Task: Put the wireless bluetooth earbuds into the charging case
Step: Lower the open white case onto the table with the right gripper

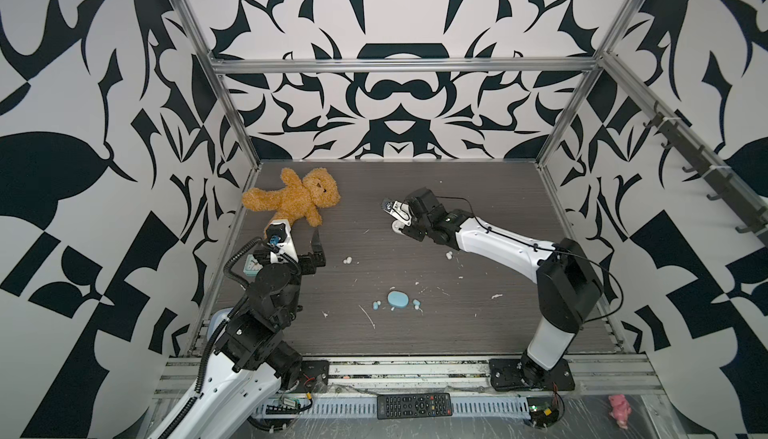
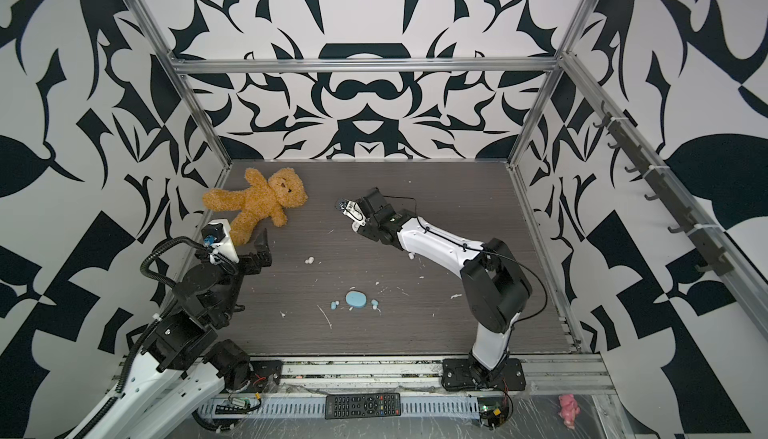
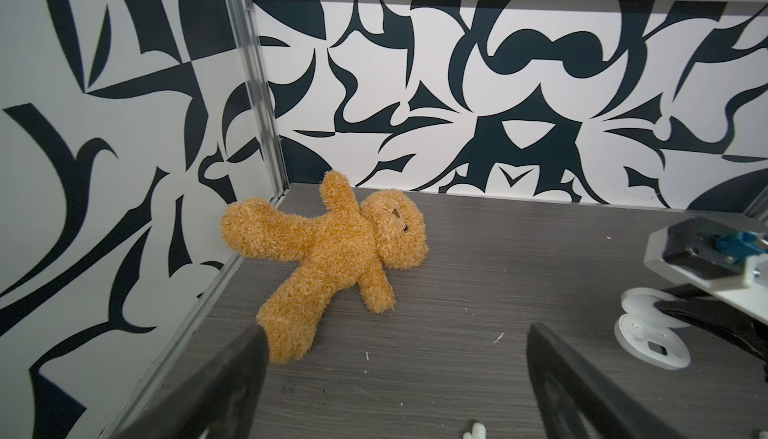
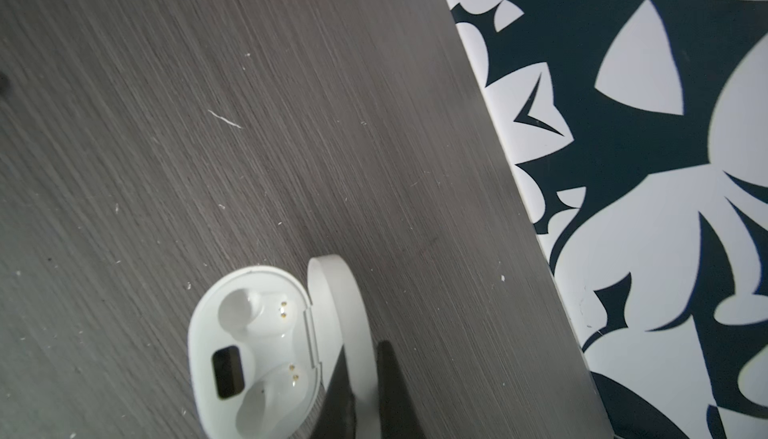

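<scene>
Right wrist view: the case lid [image 4: 336,291] is clamped in the right pincer [image 4: 363,349], so buds [image 1: 347,259] near the gaping, empty left pincer [image 3: 395,329] should be fetched next.

The walls [image 1: 83,167] carry a white ground printed with dark navy, near-black abstract shapes. The table [image 1: 457,192] is dark grey wood-grain, streaked with pale lines and white flecks. The teddy bear [image 1: 299,200] is golden-brown plush. The open charging case [image 4: 253,349] is white, with gold contact dots and one black rectangular window. The closed case [image 1: 398,300] is light blue. Two light blue earbuds [image 1: 376,304] and two white earbuds [image 1: 347,259] match these cases. The arms [image 1: 498,241] have white shells and black joints. The remote [image 1: 414,405] is black with pale and coloured buttons; the small toy [image 1: 620,411] is pink; the frame rails [image 1: 399,65] are silver.
</scene>
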